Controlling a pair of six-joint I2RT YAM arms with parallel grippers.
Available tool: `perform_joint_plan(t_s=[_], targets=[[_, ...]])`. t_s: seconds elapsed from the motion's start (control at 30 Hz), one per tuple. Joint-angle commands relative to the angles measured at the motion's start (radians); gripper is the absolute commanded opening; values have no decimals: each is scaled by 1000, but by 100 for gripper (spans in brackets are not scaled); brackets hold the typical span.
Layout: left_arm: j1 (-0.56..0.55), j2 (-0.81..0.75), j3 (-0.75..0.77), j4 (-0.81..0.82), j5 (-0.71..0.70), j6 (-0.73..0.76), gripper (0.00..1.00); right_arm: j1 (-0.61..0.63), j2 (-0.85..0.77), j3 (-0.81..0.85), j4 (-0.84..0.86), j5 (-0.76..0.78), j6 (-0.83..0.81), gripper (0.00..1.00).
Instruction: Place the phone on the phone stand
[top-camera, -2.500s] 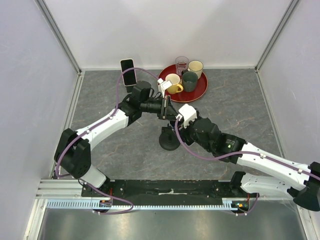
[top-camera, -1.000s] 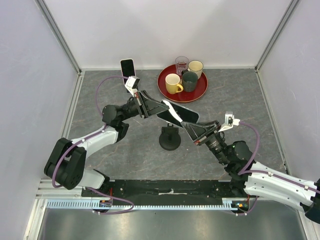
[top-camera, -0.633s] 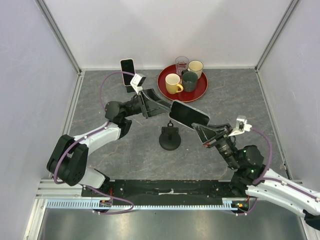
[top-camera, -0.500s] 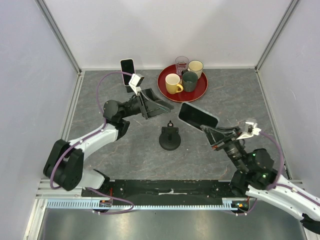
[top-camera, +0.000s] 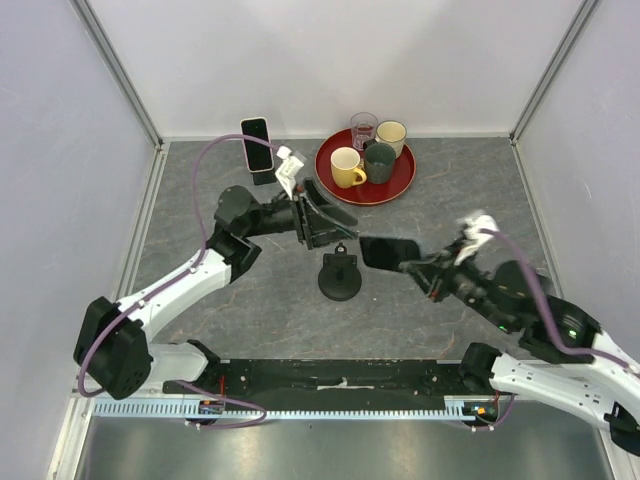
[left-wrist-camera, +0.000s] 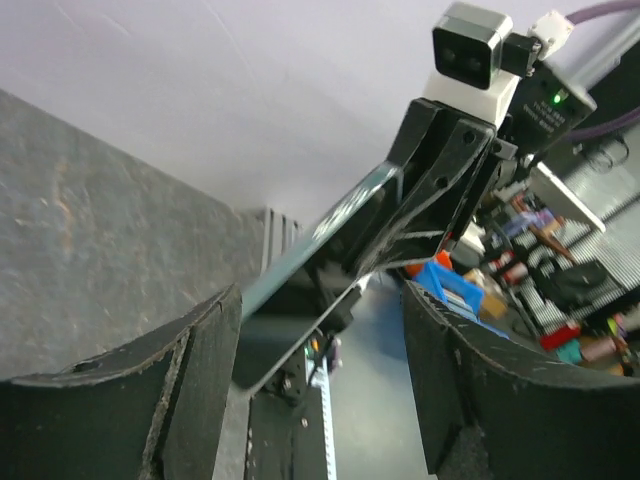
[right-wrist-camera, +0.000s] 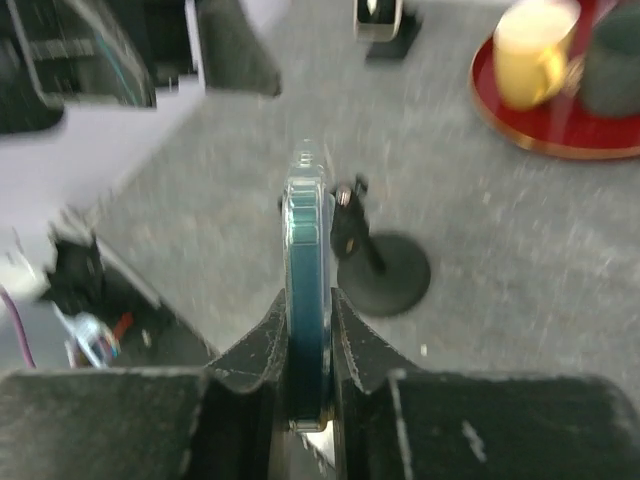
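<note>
My right gripper is shut on a dark teal phone, which hangs in the air just right of the black phone stand. In the right wrist view the phone stands edge-on between the fingers, and the stand sits on the table just beyond it to the right. My left gripper hovers above and behind the stand, open and holding nothing. In the left wrist view, the phone and the right gripper show through the gap between its fingers.
A second phone leans on its own stand at the back left. A red tray at the back holds a yellow mug, a dark mug, a glass and a cream cup. Grey walls enclose the table on three sides.
Both grippers held the phone a second ago. The left gripper opened and let go. The right arm swung the phone right and up, beside the stand.
</note>
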Motion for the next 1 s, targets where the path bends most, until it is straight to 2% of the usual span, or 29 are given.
perform_joint_plan(t_s=[0.0,0.07,0.2,0.3,0.43,0.47,0.57,0.63,0.73,0.77,0.83,0.87,0.93,0.97], targets=[[-65,33,65,-52,135,127,72,4,101,25,-101,-206,-34,0],[-88,31,78,-78,152,169,74,3,97,14,-75,-252,-30,0],[-169,89,154,-294,207,287,75,3,46,-29,-8,-315,-34,0],[-207,134,195,-327,273,283,71,3,-3,-53,23,-350,-21,0],[-233,154,215,-368,292,296,69,4,-38,-65,46,-410,-21,0],[-240,154,218,-370,296,299,61,3,-49,-61,49,-413,-22,0],[-255,157,224,-370,324,305,45,4,-70,-56,64,-409,-19,0],[-261,161,227,-370,341,304,39,3,-75,-58,84,-415,-18,0],[-264,166,233,-371,357,293,21,4,-77,-62,103,-413,-22,0],[-267,164,235,-371,362,295,10,4,-81,-71,113,-415,-18,0],[-269,161,235,-371,367,301,2,4,-87,-85,156,-401,-5,0],[-270,158,232,-370,367,304,2,3,-95,-101,169,-371,5,1],[-270,138,227,-371,338,319,2,3,-100,-114,181,-325,15,23],[-269,128,220,-374,321,327,2,4,-103,-134,186,-270,16,41]])
